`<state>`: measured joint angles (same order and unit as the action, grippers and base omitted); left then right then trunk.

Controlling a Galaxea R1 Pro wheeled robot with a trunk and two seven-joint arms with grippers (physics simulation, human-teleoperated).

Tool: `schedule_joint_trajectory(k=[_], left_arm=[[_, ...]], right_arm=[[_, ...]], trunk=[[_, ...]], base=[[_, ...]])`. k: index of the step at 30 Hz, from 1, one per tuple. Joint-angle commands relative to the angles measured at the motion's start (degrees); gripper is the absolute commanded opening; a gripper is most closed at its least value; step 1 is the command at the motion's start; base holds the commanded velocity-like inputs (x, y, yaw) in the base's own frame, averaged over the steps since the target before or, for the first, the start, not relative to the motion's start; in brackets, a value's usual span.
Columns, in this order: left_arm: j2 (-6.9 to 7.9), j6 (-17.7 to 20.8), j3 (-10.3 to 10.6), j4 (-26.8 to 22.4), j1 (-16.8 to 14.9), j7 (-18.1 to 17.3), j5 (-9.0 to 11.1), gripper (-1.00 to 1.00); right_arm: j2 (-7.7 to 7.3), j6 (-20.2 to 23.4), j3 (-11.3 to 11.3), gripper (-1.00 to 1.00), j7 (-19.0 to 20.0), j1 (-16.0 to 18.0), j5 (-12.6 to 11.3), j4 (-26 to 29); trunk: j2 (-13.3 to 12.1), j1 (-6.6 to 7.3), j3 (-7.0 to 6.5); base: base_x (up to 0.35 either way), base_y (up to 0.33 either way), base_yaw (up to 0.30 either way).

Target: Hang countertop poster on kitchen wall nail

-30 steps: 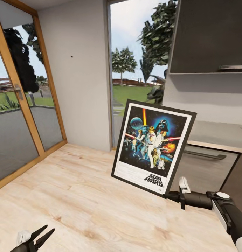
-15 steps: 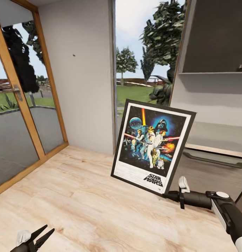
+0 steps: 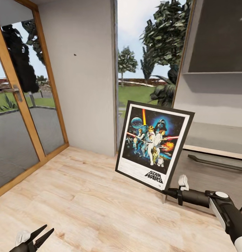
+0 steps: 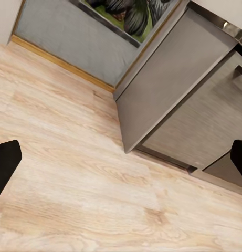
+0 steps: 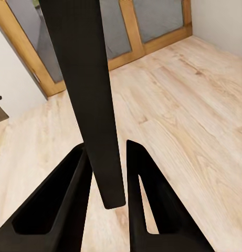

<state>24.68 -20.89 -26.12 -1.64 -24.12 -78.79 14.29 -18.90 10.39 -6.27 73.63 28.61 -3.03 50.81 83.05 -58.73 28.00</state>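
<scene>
Beside the glass door, I had swung the base so the pale wall with its nail [image 3: 75, 55] slid slightly rightward in view. My right gripper [image 3: 168, 191] pinched the poster [image 3: 155, 146] by its lower corner, upright above the floor; the left gripper [image 3: 39, 236] hung spread, empty, so hanging remained ahead.

Count, head view: one poster [image 3: 154, 147], at 4 o'clock from centre. One wall nail [image 3: 75, 55], at 11 o'clock on the pale wall. Two grippers: left gripper [image 3: 43, 233] at 7 o'clock, right gripper [image 3: 168, 191] at 4 o'clock. One glazed wooden door [image 3: 19, 108], one door handle [image 3: 16, 91], 9 o'clock. One cabinet handle [image 3: 216, 163].
</scene>
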Motion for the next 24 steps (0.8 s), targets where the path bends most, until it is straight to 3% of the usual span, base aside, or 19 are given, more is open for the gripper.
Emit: schedule_joint_trajectory(k=[1, 17, 24], left_arm=[[0.02, -0.3, 0.5, 0.1, 0.0, -0.1, 0.6, 1.00], [-0.25, -0.2, 0.5, 0.1, 0.0, 0.1, 0.6, 1.00], [-1.37, -0.1, 0.6, 0.1, 0.0, 4.4, 0.5, 1.00]], right_arm=[[0.03, 0.7, 0.0, -1.00, 0.2, 0.0, -0.3, 0.0], [0.18, 0.7, -0.1, -1.00, 0.2, 0.0, -0.3, 0.0], [0.18, 0.7, -0.1, -1.00, 0.2, 0.0, -0.3, 0.0]], trunk=[[0.0, 0.00, 0.06], [-6.4, 3.52, -2.81], [-9.2, 5.05, -3.90]], base=[[0.005, 0.004, 0.000], [0.001, 0.001, 0.000], [0.000, 0.000, 0.000]])
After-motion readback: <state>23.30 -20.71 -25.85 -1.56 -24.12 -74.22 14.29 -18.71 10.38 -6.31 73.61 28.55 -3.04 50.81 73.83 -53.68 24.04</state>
